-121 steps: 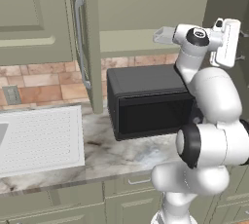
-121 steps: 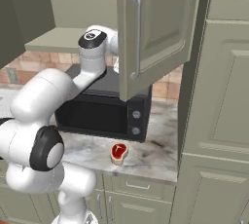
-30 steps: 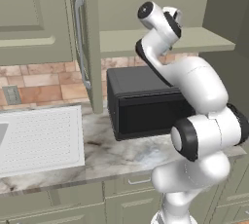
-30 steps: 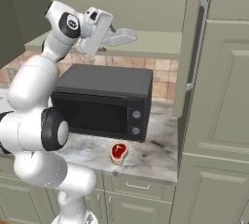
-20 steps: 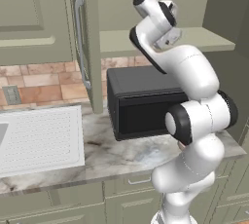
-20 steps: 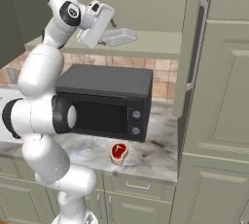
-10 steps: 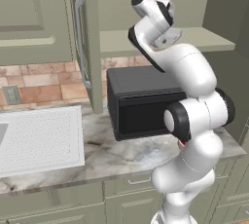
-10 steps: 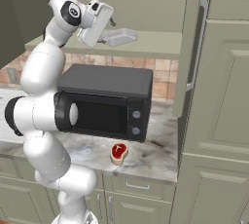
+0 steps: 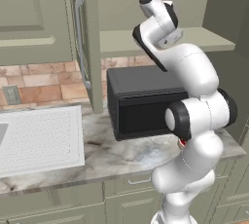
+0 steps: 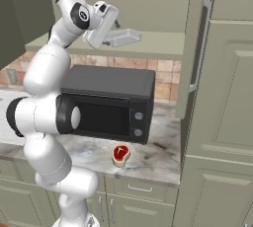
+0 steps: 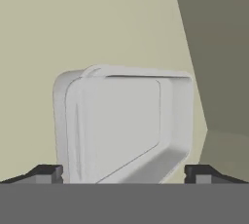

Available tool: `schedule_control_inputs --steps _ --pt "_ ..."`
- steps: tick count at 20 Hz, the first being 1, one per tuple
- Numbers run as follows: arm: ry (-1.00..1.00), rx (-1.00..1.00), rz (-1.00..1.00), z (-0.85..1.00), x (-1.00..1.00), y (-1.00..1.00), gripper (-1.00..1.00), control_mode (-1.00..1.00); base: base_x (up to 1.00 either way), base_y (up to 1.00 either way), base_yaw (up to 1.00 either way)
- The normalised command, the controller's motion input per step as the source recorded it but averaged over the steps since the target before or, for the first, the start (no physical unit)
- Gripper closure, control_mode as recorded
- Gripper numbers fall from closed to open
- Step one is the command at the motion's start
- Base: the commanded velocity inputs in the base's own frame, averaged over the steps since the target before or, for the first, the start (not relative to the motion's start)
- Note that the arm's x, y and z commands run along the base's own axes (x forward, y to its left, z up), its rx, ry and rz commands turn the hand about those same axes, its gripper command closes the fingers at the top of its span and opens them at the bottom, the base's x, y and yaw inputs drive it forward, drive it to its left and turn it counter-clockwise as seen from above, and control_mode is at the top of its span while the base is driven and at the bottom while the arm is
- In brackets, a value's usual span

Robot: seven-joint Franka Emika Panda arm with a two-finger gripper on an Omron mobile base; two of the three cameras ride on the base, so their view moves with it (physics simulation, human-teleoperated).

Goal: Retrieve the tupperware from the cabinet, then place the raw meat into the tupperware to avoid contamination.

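A: Where is the container seen?

B: The container (image 10: 122,37) is found on the inner shelf (image 10: 163,46) of the open cabinet (image 10: 195,48), above the microwave (image 10: 106,103). In the right base view it lies at about 12 o'clock from the microwave. In the hand view the container (image 11: 124,125) is seen straight ahead, with its rim turned on its side because the camera is rolled.

A: And how is the hand held?

B: The hand (image 10: 114,27) is raised to the height of the shelf, just at 9 o'clock of the container in the right base view. Its fingers (image 11: 46,173) are spread wide, and the container is framed between the two tips in the hand view. Nothing is grasped; whether the tips already touch the container cannot be told.

A: What is noted about the meat?

B: The meat (image 10: 120,154) is lying flat on the marble counter (image 10: 158,159), at about 6 o'clock from the microwave front, near the counter edge. It is well apart from the container.

A: Is something else seen on the counter?

B: In the left base view a white ridged drainboard (image 9: 39,138) is placed at 9 o'clock of the microwave (image 9: 143,102), and the open cabinet door (image 9: 86,43) with its silver handle (image 9: 80,43) is hanging between them.
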Motion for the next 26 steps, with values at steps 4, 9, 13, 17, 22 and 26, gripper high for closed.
schedule_control_inputs --steps 4,9,13,17,22,26 --pt "0.00 0.03 0.14 -0.05 0.00 -0.15 -1.00 -1.00 0.00 0.00 0.00" --pt "0.00 0.01 0.11 0.00 -0.06 -0.02 -1.00 -1.00 0.00 0.00 0.00" --pt "0.04 0.01 0.10 -0.03 -0.01 0.00 -1.00 -1.00 0.00 0.00 0.00" --pt "0.09 0.03 0.06 -0.11 -0.03 0.00 -1.00 -1.00 0.00 0.00 0.00" --pt "0.10 0.04 0.04 -0.10 -0.01 -0.06 -1.00 -1.00 0.00 0.00 0.00" --pt "0.07 0.03 0.02 -0.14 0.00 -0.17 -1.00 -1.00 0.00 0.00 0.00"
